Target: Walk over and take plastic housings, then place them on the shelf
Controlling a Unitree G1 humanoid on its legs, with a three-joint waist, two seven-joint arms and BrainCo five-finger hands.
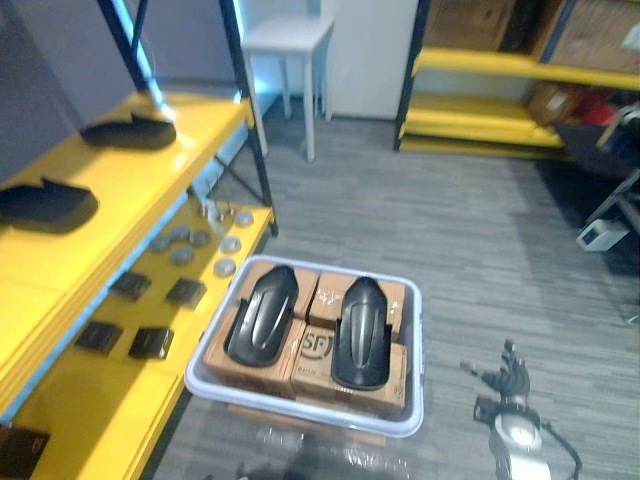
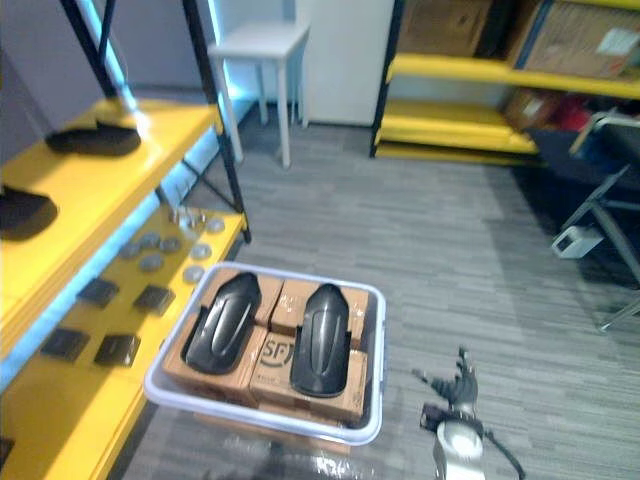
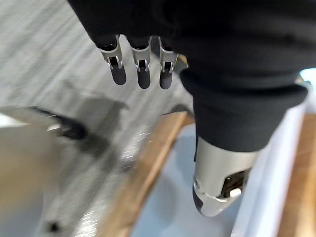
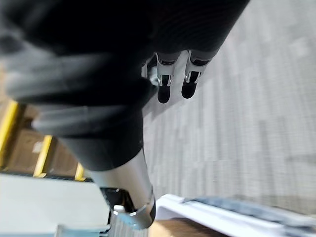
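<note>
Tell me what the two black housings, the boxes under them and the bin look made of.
The left housing and right housing are likely moulded plastic, semi-gloss black; light streaks run along their curved ridges. The boxes look like cardboard, matte brown with printed marks. The bin is probably plastic: smooth, pale whitish, with a rounded rim.

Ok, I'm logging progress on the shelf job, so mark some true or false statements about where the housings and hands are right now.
Two black housings lie on cardboard boxes in the white bin. True.
The right hand holds a housing. False: it hangs open and empty over the floor beside the bin.
Two other housings lie on the yellow shelf's top level. True.
The bin stands on the white table. False: the table is far behind it.
The left hand is shut. False: open, empty.
</note>
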